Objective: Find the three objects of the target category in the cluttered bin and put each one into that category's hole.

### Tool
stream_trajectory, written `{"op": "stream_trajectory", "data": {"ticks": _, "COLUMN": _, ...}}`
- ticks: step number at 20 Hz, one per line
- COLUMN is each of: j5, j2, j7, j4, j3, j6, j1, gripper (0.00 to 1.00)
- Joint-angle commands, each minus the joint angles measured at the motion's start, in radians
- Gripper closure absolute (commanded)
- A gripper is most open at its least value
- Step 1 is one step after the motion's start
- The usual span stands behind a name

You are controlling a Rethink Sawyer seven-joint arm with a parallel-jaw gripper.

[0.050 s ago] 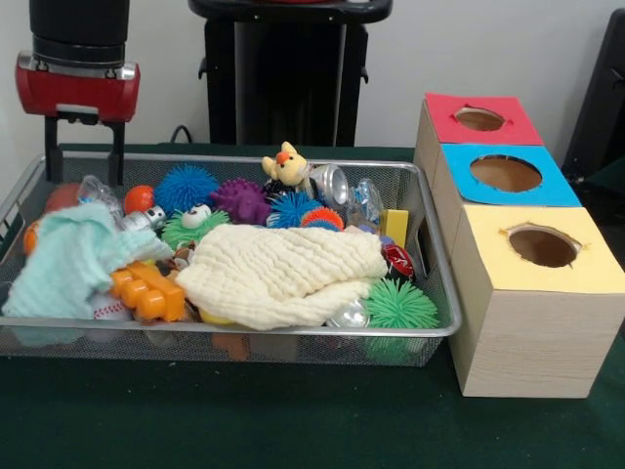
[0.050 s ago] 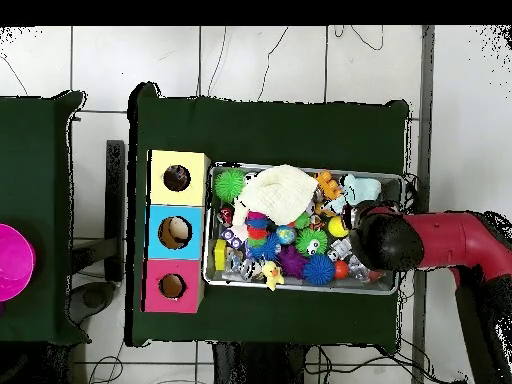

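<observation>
Front view showed the gripper (image 1: 82, 147) open and empty above the bin's (image 1: 244, 337) left end, toys spread rightward toward 3 holes.

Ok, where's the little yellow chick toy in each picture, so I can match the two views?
Front view: the yellow chick toy stands at the wire bin's far rim, near the middle.
Overhead view: the chick lies at the bin's bottom edge.
Shared landmark: the cream cloth in the bin.
</observation>
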Motion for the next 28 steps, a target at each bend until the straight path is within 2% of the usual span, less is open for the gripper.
{"op": "stream_trajectory", "data": {"ticks": 1, "j5": -0.037, "j2": -0.003, "j7": -0.08, "j4": -0.011, "j3": -0.049, "j6": 0.068, "j1": 0.058, "gripper": 0.0}}
{"op": "stream_trajectory", "data": {"ticks": 4, "j5": 0.005, "j2": -0.015, "j7": -0.032, "j4": 0.019, "j3": -0.047, "j6": 0.064, "j1": 0.085, "gripper": 0.0}}
{"op": "stream_trajectory", "data": {"ticks": 7, "j5": 0.127, "j2": 0.0, "j7": 0.029, "j4": 0.071, "j3": 0.008, "j6": 0.019, "j1": 0.079, "gripper": 0.0}}
{"op": "stream_trajectory", "data": {"ticks": 10, "j5": 0.193, "j2": -0.006, "j7": 0.09, "j4": 0.096, "j3": 0.034, "j6": -0.047, "j1": 0.101, "gripper": 0.0}}
{"op": "stream_trajectory", "data": {"ticks": 14, "j5": 0.249, "j2": 0.007, "j7": 0.16, "j4": 0.112, "j3": 0.025, "j6": -0.138, "j1": 0.139, "gripper": 0.0}}
{"op": "stream_trajectory", "data": {"ticks": 17, "j5": 0.279, "j2": 0.028, "j7": 0.172, "j4": 0.133, "j3": 0.023, "j6": -0.228, "j1": 0.147, "gripper": 0.0}}
{"op": "stream_trajectory", "data": {"ticks": 19, "j5": 0.292, "j2": 0.044, "j7": 0.175, "j4": 0.144, "j3": 0.016, "j6": -0.29, "j1": 0.151, "gripper": 0.0}}
{"op": "stream_trajectory", "data": {"ticks": 25, "j5": 0.202, "j2": 0.124, "j7": 0.096, "j4": 0.161, "j3": 0.021, "j6": -0.546, "j1": 0.115, "gripper": 0.0}}
{"op": "stream_trajectory", "data": {"ticks": 28, "j5": 0.174, "j2": 0.155, "j7": 0.083, "j4": 0.161, "j3": 0.012, "j6": -0.62, "j1": 0.106, "gripper": 0.0}}
